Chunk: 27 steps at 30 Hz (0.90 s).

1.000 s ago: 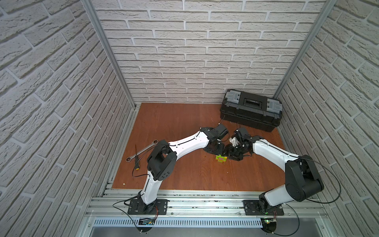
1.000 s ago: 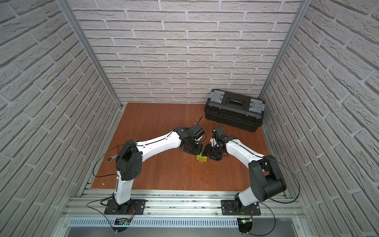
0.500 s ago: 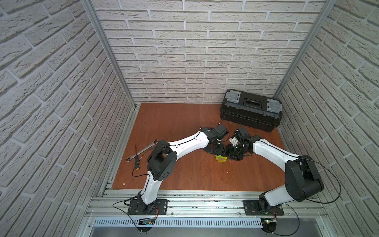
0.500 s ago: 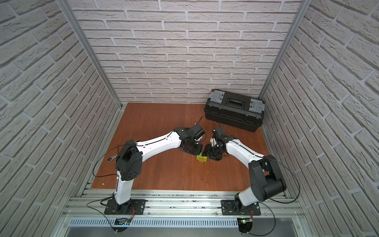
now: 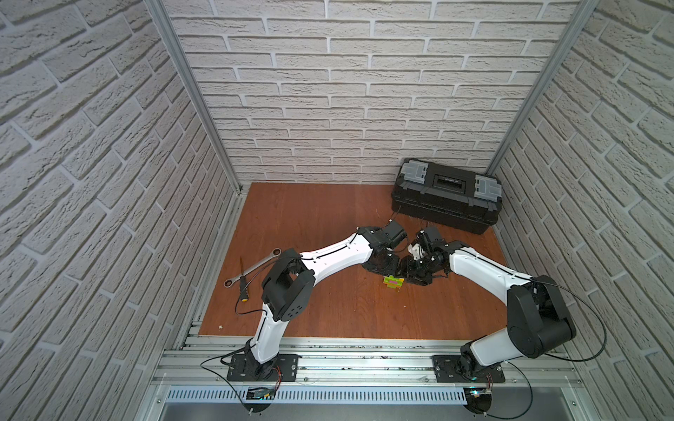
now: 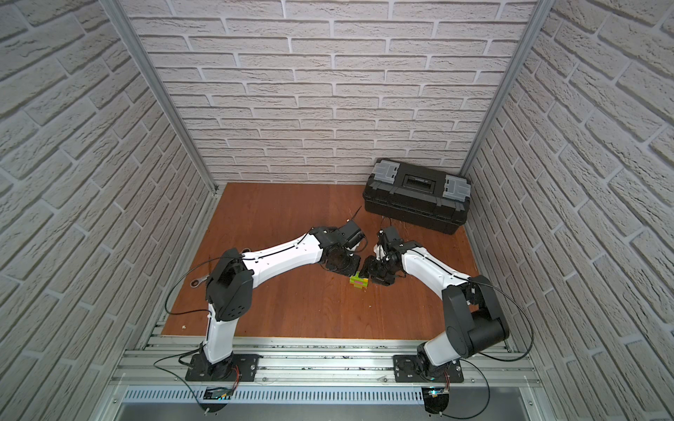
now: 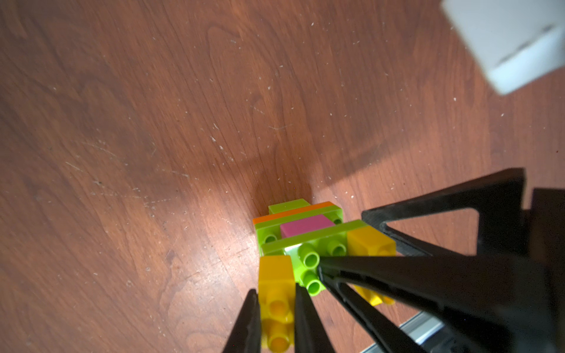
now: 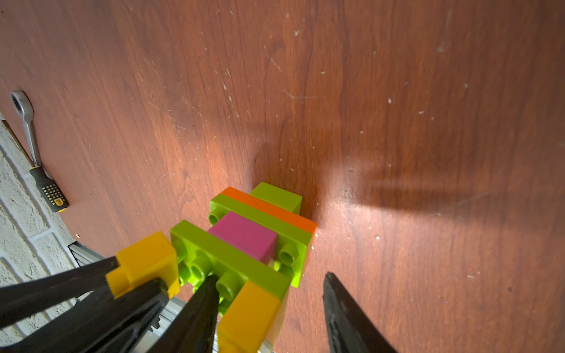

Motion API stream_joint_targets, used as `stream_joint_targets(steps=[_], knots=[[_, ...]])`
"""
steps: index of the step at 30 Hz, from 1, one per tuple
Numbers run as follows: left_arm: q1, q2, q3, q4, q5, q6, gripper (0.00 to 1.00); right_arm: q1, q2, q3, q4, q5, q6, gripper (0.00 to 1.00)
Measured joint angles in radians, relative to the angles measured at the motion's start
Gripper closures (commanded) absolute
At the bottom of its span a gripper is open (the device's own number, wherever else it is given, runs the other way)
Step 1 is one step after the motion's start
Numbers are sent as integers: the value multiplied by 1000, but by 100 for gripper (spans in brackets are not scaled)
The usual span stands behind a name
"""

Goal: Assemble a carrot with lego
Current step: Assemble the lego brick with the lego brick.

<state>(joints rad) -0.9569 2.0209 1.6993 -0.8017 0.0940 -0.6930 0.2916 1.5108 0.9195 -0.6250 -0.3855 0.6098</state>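
1. A reddish-brown wooden table (image 5: 310, 226), its surface marked with fine scratches.
2. A closed black toolbox (image 5: 446, 195) with grey latches sits at the far right corner.
3. A metal wrench (image 5: 251, 271) and a black-handled screwdriver (image 5: 243, 284) lie crossed near the left edge.
4. A small carrot (image 5: 393, 283) of lime, pink, orange and yellow bricks stands near the middle.

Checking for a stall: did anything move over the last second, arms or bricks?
Nothing visibly changed. The left gripper stays clamped on a yellow brick at one end of the carrot. The right gripper stays open astride the other yellow brick. The wrench, screwdriver and toolbox sit as before.
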Motion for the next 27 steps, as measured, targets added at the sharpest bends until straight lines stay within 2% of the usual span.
stream_joint_targets(steps=[27], knots=[[-13, 2, 0, 8, -18, -45, 100, -2, 0, -5, 5, -5, 0, 44]])
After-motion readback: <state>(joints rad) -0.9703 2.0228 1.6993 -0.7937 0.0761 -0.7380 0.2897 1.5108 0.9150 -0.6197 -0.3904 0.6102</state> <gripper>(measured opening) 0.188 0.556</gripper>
